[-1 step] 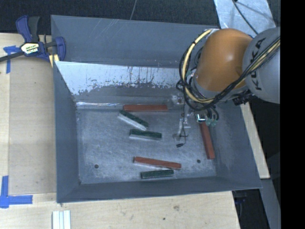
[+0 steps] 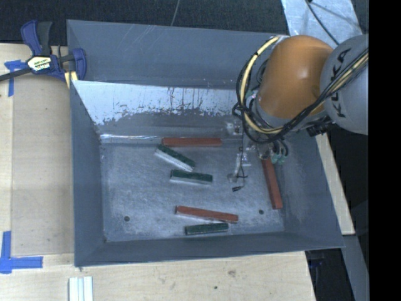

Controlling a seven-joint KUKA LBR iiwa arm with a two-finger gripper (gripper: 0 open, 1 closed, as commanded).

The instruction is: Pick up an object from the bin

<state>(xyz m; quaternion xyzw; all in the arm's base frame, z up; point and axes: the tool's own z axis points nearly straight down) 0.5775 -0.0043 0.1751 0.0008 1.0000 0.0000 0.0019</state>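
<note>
Hanging pincer [image 2: 239,179] near red-brown stick [image 2: 273,187]

We count 6 slim bars lying flat: back red-brown bar [image 2: 191,142], pale tilted bar [image 2: 174,158], centre green bar [image 2: 191,177], front red-brown bar [image 2: 207,214] just beside front green bar [image 2: 207,229], and right red-brown bar [image 2: 272,185], running front to back.

The grey metal bin [image 2: 88,168] carries six slim bars. A far red-brown bar [image 2: 191,142], a pale bar [image 2: 175,158] and a dark green bar [image 2: 191,177] lie centre. A near red-brown bar [image 2: 207,214] and a near green bar [image 2: 207,229] lie together, and a right red-brown bar [image 2: 272,184] lies apart.
</note>
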